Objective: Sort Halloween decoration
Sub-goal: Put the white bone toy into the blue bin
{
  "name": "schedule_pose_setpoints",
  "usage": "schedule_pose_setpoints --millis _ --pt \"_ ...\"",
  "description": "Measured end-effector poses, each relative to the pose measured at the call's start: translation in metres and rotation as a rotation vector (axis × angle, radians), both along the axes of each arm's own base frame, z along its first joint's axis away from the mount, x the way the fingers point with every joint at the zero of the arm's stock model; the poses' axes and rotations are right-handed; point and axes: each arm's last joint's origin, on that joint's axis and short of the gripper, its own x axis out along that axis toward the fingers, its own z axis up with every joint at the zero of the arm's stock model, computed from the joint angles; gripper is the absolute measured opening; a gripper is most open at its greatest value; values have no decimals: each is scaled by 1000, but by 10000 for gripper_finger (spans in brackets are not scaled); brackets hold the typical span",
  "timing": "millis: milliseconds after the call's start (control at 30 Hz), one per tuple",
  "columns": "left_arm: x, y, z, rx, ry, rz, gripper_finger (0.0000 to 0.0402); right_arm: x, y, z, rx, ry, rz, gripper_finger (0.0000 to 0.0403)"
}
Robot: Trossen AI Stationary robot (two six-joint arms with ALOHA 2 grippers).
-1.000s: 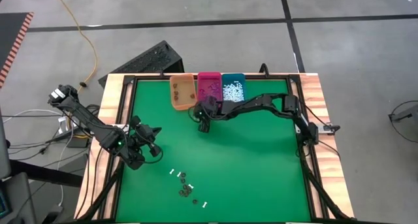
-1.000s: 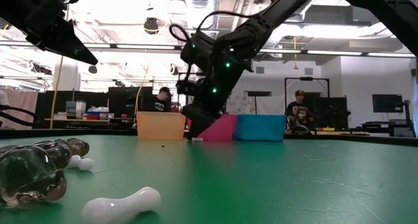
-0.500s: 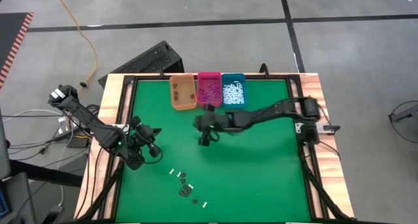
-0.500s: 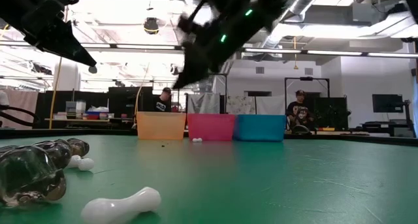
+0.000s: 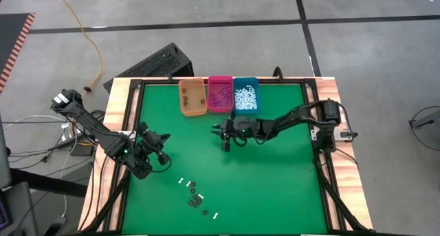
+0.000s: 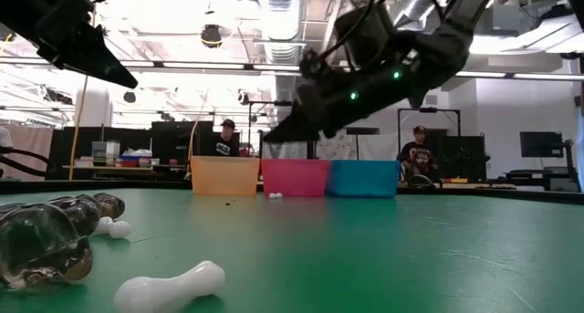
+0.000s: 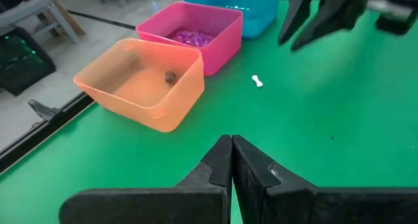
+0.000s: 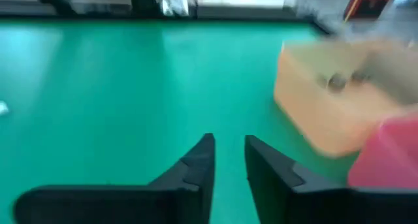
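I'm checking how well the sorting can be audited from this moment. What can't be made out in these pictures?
- Teal bin, high view: white pieces too small to count.
- Bin contents, low view: hidden behind the bin walls.
- Orange bin, right wrist view: motion blur smears the dark pieces inside.
- Loose pieces near the table's front, high view: too small to tell shapes.
- Teal bin, left wrist view: cut off by the edge.

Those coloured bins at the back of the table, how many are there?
3, side by side along the far edge: the orange bin on the left, the pink bin in the middle, the teal bin on the right.
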Motion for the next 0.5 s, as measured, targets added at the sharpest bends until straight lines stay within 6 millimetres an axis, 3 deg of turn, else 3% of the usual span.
schedule_pose_setpoints --millis 300,500 --pt "0 0 0 8 0 0 0 15 -26 -26 -21 90 -42 233" --pt "-1 1 0 15 9 0 14 23 -42 -48 12 133 -86 250"
